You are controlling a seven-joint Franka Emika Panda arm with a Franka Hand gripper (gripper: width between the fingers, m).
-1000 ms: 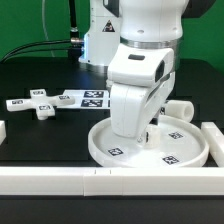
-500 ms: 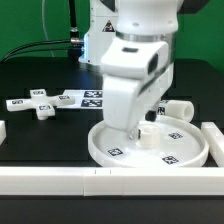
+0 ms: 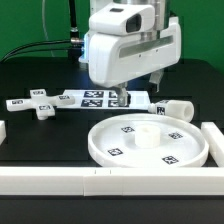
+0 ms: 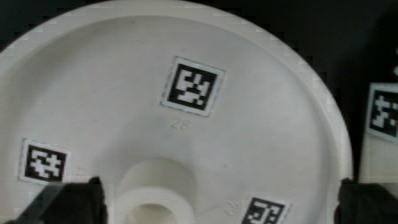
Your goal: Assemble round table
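Your gripper (image 4: 221, 205) hangs over the disc (image 3: 104, 140) with its fingers (image 4: 63, 205) spread wide. Nothing sits between them, and it grips and touches nothing. In the wrist view you look down on the disc, with one dark finger at either side of the stub (image 4: 151, 195) that stands up at the disc's middle (part of the disc or a loose piece set on it, you can't tell from these views). In the exterior view the gripper is raised clear above the disc's far edge.

The disc lies flat on the black table (image 3: 40, 140), rim up, with square tags (image 3: 128, 128) on its floor. It sits in the corner formed by a long bar (image 3: 60, 180) along the near side and a second bar (image 3: 213, 135) at the exterior view's right.

The post (image 3: 178, 108) lies on its side just behind the disc, toward the exterior view's right, apart from the stub. The cross (image 3: 35, 105) lies flat well off to the exterior view's left, apart from the disc. Between cross and post, behind the disc, lies the marker board (image 3: 92, 98), partly hidden by the gripper.
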